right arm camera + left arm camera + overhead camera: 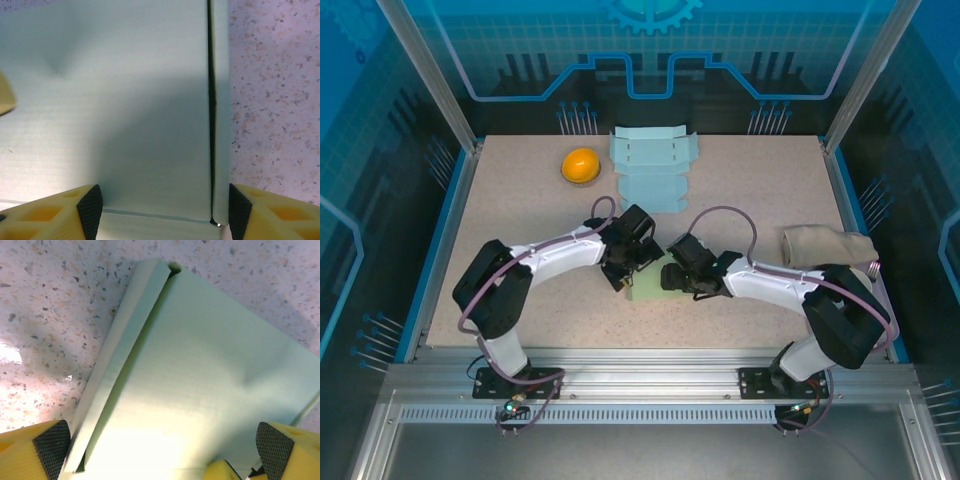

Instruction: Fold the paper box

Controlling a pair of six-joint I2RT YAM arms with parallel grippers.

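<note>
The speckled table (pixel 520 230) is carrying a flat pale-blue carton blank (pixel 653 170) beyond both jaws, a rolled beige cloth (pixel 828 245) outside the right gripper (pixel 160 210), and an orange round object (pixel 581 165) past the left gripper (pixel 162 450). Both arms are bending inward and low. The left jaws are gaping wide and the right's are partly open, both straddling the flat green paper box (pixel 200 365) with nothing clamped.

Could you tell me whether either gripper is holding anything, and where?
Left gripper open, holding nothing; right gripper straddles the green box near its folded flap; grip unclear.
</note>
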